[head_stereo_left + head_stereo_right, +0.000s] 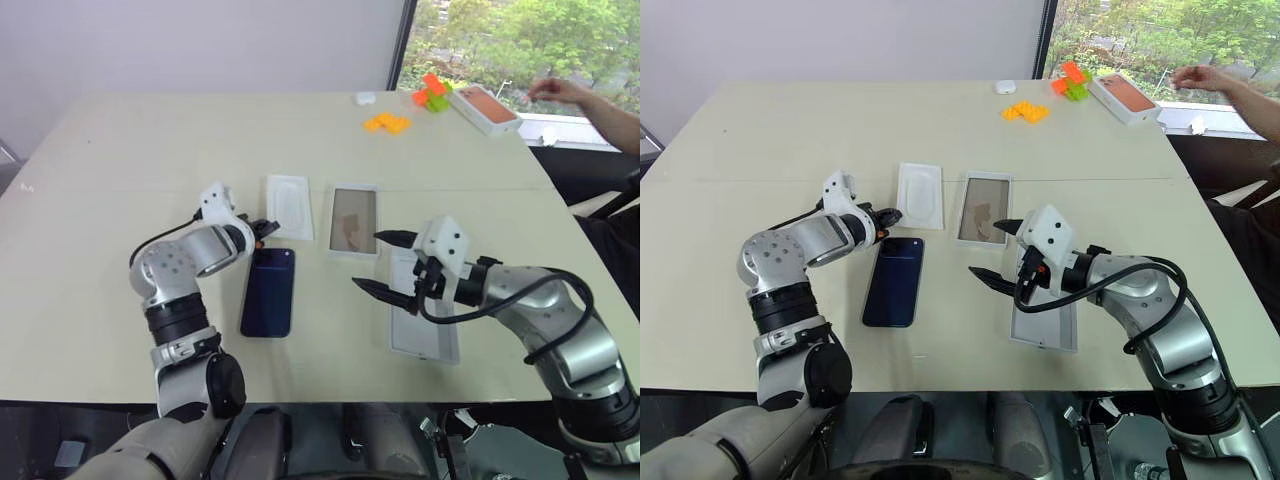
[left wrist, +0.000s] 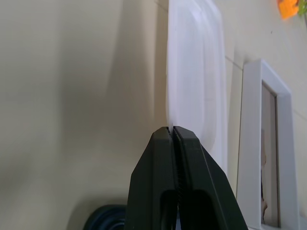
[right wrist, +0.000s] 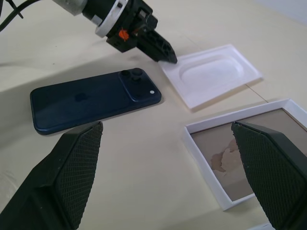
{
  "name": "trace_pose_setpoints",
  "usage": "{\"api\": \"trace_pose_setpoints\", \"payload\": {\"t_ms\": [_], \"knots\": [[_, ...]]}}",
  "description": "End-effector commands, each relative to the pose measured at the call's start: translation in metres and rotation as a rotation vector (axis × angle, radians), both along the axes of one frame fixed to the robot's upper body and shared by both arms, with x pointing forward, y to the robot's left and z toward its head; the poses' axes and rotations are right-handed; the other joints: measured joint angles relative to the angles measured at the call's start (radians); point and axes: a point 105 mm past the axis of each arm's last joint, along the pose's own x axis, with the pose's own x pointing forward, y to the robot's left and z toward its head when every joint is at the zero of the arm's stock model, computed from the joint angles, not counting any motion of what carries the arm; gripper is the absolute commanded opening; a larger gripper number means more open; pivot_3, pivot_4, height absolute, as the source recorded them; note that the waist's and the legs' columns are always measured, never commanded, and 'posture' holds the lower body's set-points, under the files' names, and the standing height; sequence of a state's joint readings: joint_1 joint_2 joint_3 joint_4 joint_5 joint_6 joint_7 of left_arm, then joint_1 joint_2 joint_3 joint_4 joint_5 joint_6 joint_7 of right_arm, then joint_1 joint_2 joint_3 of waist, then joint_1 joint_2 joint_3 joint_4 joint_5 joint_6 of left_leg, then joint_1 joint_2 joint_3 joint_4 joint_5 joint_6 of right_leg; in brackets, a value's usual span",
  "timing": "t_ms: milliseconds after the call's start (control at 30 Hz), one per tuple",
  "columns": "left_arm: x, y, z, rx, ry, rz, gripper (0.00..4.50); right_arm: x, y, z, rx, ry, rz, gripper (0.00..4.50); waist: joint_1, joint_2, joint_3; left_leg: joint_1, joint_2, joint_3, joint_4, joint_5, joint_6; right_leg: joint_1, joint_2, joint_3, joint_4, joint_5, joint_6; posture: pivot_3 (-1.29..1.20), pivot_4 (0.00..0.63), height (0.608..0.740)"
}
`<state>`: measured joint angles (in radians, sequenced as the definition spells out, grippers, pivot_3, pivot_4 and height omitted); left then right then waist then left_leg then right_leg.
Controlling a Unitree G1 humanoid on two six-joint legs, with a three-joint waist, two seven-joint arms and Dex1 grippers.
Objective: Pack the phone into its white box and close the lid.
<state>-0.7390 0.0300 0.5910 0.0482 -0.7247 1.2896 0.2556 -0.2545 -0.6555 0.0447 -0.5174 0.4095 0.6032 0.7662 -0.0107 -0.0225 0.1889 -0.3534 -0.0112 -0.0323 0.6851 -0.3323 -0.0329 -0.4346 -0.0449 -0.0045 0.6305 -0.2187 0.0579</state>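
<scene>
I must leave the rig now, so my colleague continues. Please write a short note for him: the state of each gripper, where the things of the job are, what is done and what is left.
Left gripper: shut, pinching the corner of the thin white insert, which lies beside the phone.
Right gripper: open, holds nothing, hovering over the lid.
Phone: flat on the table, camera side up, outside the box.
White box: open, next to the insert, no phone in it.
Done: nothing packed.
Left: put the phone into the box, then close the lid.

Bright daylight enters through the window (image 1: 520, 40) at far right; soft shadows lie on the tabletop (image 1: 150, 150); the left wrist view is blurred up close.
</scene>
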Motion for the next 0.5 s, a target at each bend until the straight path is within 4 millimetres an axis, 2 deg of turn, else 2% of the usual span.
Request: {"api": "trace_pose_setpoints", "payload": {"t_ms": [33,233,367,433,500], "knots": [[-0.002,0.008,0.032,-0.110,-0.158,0.020,0.02,-0.005,0.005,0.013,0.005,-0.054,0.032,4.50,0.000,0.000,0.000,0.000,0.000,0.000,0.000,0.000,0.000,0.000,0.000,0.000,0.000,0.000,0.000,0.00,0.150,0.740],[-0.016,-0.002,0.045,-0.141,-0.251,-0.081,0.02,-0.001,-0.007,0.019,-0.018,-0.069,0.010,4.50,0.003,0.000,0.000,-0.001,0.000,0.000,0.000,0.000,0.000,-0.001,-0.001,0.001,-0.001,0.000,0.000,0.00,0.150,0.740],[-0.025,-0.048,0.054,-0.204,-0.267,-0.268,0.02,0.010,-0.034,0.024,-0.012,-0.075,-0.090,4.50,0.019,-0.001,0.000,-0.001,-0.001,0.000,0.000,0.000,0.000,0.000,-0.001,0.000,-0.001,0.000,0.000,0.00,0.150,0.740],[-0.028,-0.062,0.053,-0.197,-0.256,-0.315,0.02,0.011,-0.040,0.025,-0.011,-0.070,-0.107,4.50,0.025,-0.001,0.000,-0.001,-0.005,0.000,0.000,0.000,0.000,0.000,-0.002,0.000,-0.001,0.000,0.000,0.00,0.150,0.740],[-0.029,-0.084,0.046,-0.198,-0.206,-0.362,0.02,0.010,-0.050,0.025,-0.038,-0.068,-0.122,4.50,0.024,-0.001,0.001,-0.001,-0.006,0.000,0.000,0.000,0.001,0.000,-0.002,0.001,-0.001,0.000,0.000,0.00,0.150,0.740]]}}
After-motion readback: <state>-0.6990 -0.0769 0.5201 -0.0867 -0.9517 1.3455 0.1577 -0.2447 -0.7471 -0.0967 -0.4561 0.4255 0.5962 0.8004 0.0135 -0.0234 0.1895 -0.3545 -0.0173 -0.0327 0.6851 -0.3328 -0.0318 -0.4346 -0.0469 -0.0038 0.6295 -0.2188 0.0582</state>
